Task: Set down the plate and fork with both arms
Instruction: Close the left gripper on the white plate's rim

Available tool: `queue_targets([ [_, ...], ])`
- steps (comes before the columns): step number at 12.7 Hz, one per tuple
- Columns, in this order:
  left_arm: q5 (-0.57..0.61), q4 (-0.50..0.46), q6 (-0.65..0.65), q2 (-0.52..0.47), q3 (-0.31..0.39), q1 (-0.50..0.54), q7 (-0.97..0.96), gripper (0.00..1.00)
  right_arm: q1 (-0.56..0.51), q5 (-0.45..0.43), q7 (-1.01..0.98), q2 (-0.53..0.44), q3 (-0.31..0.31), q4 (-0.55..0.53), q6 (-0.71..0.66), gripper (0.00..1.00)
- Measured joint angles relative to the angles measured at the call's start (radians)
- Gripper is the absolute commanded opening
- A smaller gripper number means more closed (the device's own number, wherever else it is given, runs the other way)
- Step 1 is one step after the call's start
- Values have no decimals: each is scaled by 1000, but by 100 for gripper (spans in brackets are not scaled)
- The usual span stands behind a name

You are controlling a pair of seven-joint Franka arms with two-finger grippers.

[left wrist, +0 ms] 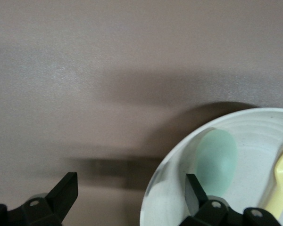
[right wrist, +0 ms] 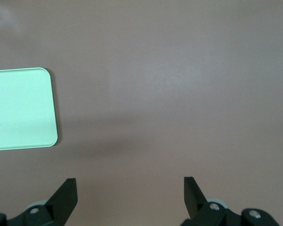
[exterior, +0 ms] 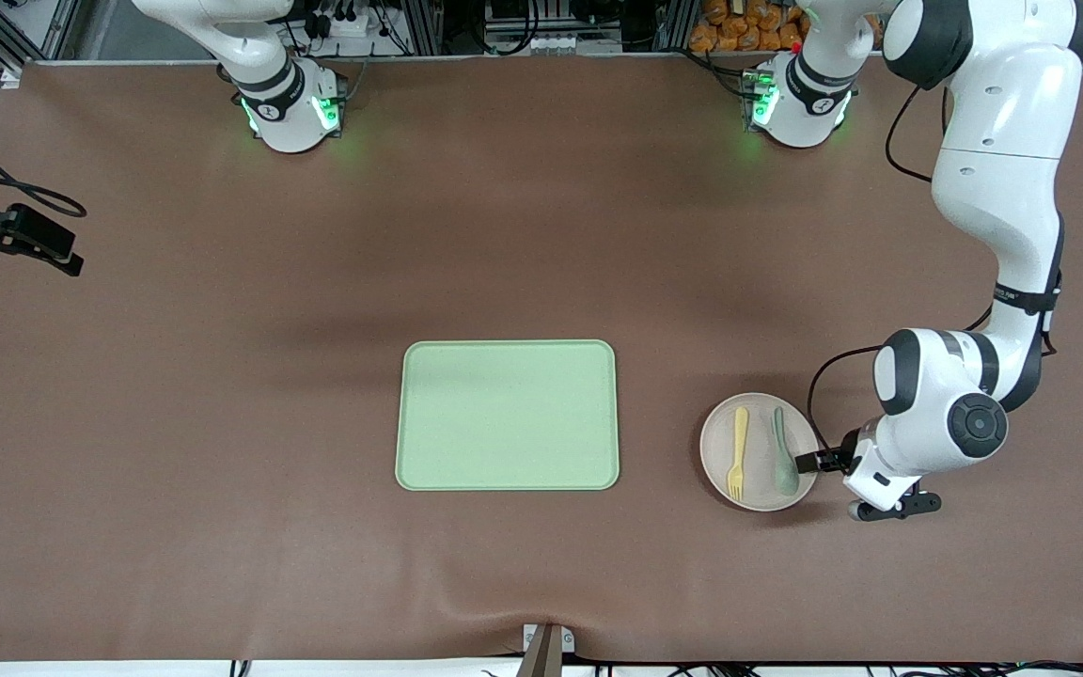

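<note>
A rectangular light-green plastic tray (exterior: 508, 415) lies flat on the brown tabletop (exterior: 222, 395), and all places here are given from this tray. The round, shallow, pale beige-pink plastic plate (exterior: 758, 406) with a raised rim rests on the tabletop beside the tray, toward the left arm's end, with a strip of bare tabletop between them. On the plate lie two utensils side by side, not touching. The small pale-yellow plastic fork (exterior: 737, 451) is the one closer to the tray, and its tines point toward the front camera. The muted green plastic spoon (exterior: 783, 453) lies on the part of the plate away from the tray, with its bowl also toward the front camera.

The left gripper (exterior: 816, 461) is low at the plate's rim, on the edge turned away from the tray. Its fingers are spread apart: in the left wrist view one finger (left wrist: 196, 192) is over the inside of the plate just beside the spoon's bowl (left wrist: 217, 160), and the other finger (left wrist: 66, 190) is outside the rim over bare tabletop, so the rim stands between them.

The right gripper (right wrist: 129, 197) is also spread wide and holds nothing. It hangs over bare tabletop well away from the tray (right wrist: 19, 108), toward the right arm's end.
</note>
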Motion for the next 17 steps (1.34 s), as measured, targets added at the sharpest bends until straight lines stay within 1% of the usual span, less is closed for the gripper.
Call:
queue_targets([
  [3,0,-7,-3,1,-1,-10,0,100,0,0,0,0,0,0,0,100],
  [4,0,-11,-3,1,-1,-12,0,95,0,0,0,0,0,0,0,100],
  [5,0,-13,-3,1,-1,-13,0,74,0,0,0,0,0,0,0,100],
  [6,0,-15,-3,1,-1,-14,0,50,0,0,0,0,0,0,0,100],
  [7,0,-18,-3,1,-1,-14,0,31,0,0,0,0,0,0,0,100],
  [8,0,-21,-4,1,-1,-14,0,12,0,0,0,0,0,0,0,100],
  [9,0,-23,-4,2,-2,-16,-1,0,0,0,0,0,0,0,0,100],
  [17,0,-21,-10,-7,-6,-24,-5,0,0,0,0,0,0,0,-1,100],
])
